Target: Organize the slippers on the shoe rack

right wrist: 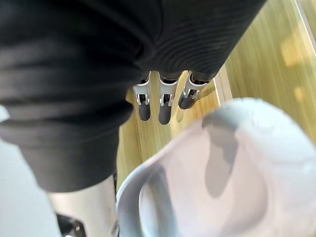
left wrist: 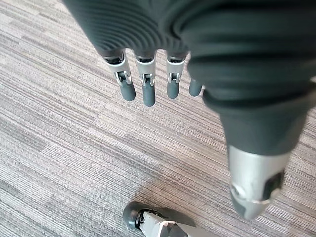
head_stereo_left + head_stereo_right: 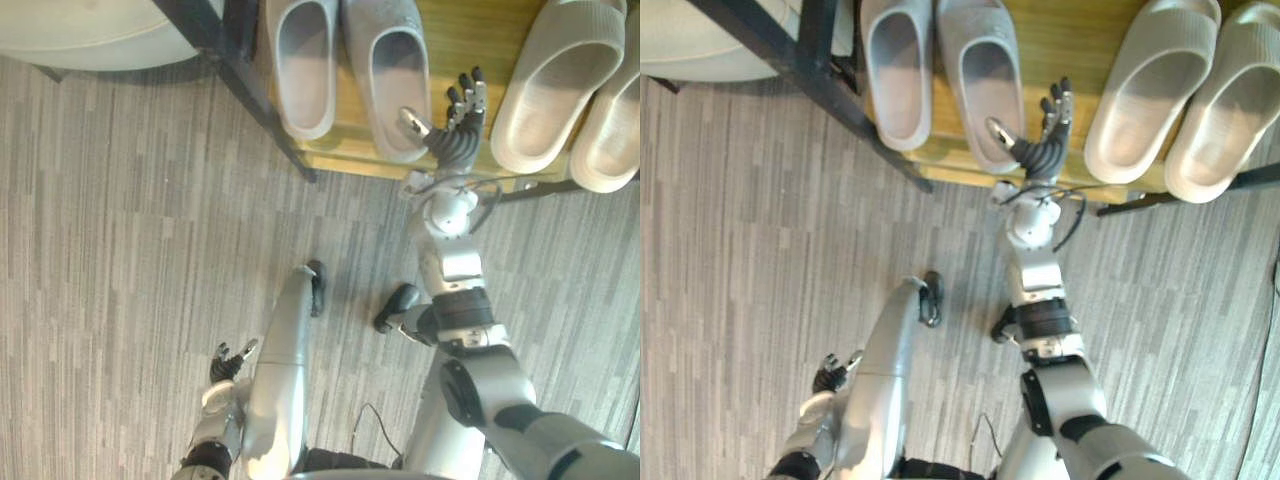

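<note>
right hand (image 3: pixel 455 138) sits among four slippers (image 3: pixel 392 80) on rack (image 3: pixel 455 40).

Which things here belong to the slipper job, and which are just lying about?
Job: grey slippers, beige slippers, rack, right hand by the grey ones.
Lying about: pale round object beside the rack, carpet, left hand hanging low.

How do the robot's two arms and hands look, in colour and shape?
The left arm and right arm are rounded silver-grey shells with black joint bands. The left hand and right hand have silver fingers with dark tips and dark ribbed covers.
</note>
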`<state>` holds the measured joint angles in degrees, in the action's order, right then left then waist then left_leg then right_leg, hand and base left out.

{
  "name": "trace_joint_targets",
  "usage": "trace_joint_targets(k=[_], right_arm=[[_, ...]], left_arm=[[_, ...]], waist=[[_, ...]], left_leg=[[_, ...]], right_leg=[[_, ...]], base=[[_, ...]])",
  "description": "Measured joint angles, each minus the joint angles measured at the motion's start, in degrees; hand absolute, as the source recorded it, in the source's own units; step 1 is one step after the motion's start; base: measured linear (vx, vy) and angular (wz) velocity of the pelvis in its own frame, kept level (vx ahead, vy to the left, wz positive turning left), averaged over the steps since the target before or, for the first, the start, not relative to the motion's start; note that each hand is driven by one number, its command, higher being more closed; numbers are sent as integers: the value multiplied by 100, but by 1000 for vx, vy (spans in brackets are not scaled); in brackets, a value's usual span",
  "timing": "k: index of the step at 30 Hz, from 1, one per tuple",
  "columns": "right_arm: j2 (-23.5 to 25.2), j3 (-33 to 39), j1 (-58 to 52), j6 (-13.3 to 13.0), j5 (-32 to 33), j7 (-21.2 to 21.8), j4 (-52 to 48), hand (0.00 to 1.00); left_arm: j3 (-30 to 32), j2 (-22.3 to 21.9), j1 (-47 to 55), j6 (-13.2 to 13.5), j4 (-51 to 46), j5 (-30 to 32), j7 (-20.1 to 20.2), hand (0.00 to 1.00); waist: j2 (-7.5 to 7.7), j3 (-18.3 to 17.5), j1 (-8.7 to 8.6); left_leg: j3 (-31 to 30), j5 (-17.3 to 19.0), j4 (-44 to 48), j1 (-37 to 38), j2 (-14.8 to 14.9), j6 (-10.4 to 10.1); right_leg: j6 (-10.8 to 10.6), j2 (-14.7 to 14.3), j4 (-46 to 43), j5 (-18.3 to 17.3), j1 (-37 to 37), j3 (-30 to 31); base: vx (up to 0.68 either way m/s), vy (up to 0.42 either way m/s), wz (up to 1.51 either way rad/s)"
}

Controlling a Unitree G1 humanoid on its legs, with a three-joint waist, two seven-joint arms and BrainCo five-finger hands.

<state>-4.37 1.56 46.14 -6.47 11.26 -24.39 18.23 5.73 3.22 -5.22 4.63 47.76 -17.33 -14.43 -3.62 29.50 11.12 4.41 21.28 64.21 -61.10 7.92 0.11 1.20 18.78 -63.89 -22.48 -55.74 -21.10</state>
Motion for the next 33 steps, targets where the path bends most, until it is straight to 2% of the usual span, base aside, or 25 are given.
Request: trace_joint_targets(k=[6, 12, 30, 33], right_arm=[[28, -271, 9, -34, 471, 369, 13, 0], [207, -452, 66, -24, 582, 470, 70, 0], [164, -400, 523, -6, 747, 418, 594, 0], [54, -401, 537, 19, 790, 417, 794, 0]], left_arm=[[5, 5, 0, 4, -2, 62, 11, 0], [6, 6, -1, 5, -2, 114, 13, 0], [123, -33, -22, 6, 39, 135, -5, 0], [127, -42, -61, 4, 203, 131, -14, 0]], waist=[[0, 0, 14], [3, -2, 41], [64, -61, 120], [60, -205, 164]], left_leg=[[-15, 3, 43, -16, 28, -3], [-38, 4, 89, -56, 33, -5], [-40, -9, 116, -85, 51, -42], [-51, -6, 133, -117, 49, -49]], right_leg=[[2, -17, -10, 1, 0, -13], [2, -13, -37, 0, -13, -32], [78, -12, -114, -31, -73, -28], [130, -9, -135, -49, -98, -38]], base=[[-11, -8, -1], [0, 0, 0], [-12, -8, 0], [-40, -33, 2]])
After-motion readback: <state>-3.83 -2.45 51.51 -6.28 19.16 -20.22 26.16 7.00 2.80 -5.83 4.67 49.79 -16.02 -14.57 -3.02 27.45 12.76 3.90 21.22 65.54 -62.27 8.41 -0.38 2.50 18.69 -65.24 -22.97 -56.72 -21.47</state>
